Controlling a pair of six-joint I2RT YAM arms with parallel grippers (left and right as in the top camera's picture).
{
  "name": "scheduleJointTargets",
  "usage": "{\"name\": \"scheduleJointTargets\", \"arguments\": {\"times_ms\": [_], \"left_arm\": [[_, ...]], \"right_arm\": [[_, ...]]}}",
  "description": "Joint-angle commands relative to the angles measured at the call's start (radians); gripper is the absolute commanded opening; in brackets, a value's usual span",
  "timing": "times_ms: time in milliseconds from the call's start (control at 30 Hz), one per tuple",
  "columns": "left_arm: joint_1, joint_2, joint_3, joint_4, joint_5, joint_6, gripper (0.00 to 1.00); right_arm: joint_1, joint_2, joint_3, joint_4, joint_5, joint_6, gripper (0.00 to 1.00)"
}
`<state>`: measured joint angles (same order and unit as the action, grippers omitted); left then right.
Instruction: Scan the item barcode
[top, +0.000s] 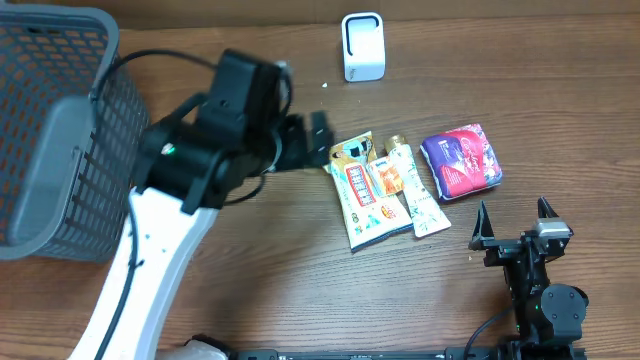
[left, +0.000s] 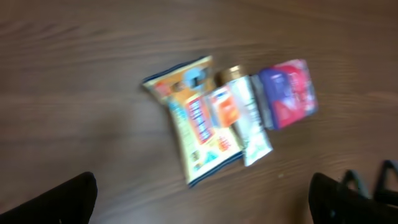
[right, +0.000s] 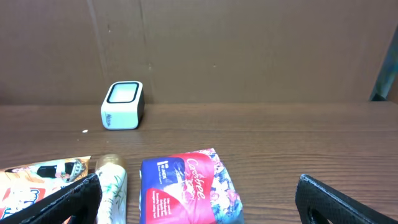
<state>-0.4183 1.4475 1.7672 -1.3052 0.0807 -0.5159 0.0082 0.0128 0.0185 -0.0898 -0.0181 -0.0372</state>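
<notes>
Items are lying clustered together: a yellow snack packet (top: 355, 195), what looks like a tube (top: 408, 185) overlapping its right edge, and a purple-red pack (top: 460, 160) just beside that, with the white scanner (top: 362, 45) sitting well apart behind them. Left gripper (top: 315, 138) is hovering just left of the packet, jaws spread and empty. The right gripper (top: 513, 212) is sitting nearer the front, jaws likewise spread and empty.

Soft, even light; left wrist view motion-blurred, other views sharp
</notes>
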Motion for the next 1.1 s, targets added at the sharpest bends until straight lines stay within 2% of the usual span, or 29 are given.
{"name": "scheduleJointTargets", "arguments": {"times_ms": [0,200,367,767,1067], "left_arm": [[0.011,-0.050,0.020,-0.056,-0.159,0.008,1.00],[0.040,-0.082,0.020,-0.231,-0.354,-0.169,1.00],[0.101,-0.082,0.020,-0.296,-0.372,-0.251,1.00],[0.222,-0.048,0.019,-0.318,-0.390,-0.278,1.00],[0.228,0.022,0.019,-0.318,-0.394,-0.277,1.00]], "right_arm": [[-0.002,-0.010,-0.010,0.006,0.010,-0.005,1.00],[-0.002,-0.010,-0.010,0.006,0.010,-0.005,1.00],[-0.002,-0.010,-0.010,0.006,0.010,-0.005,1.00],[-0.002,-0.010,-0.010,0.006,0.010,-0.005,1.00],[-0.002,-0.010,-0.010,0.006,0.010,-0.005,1.00]]}}
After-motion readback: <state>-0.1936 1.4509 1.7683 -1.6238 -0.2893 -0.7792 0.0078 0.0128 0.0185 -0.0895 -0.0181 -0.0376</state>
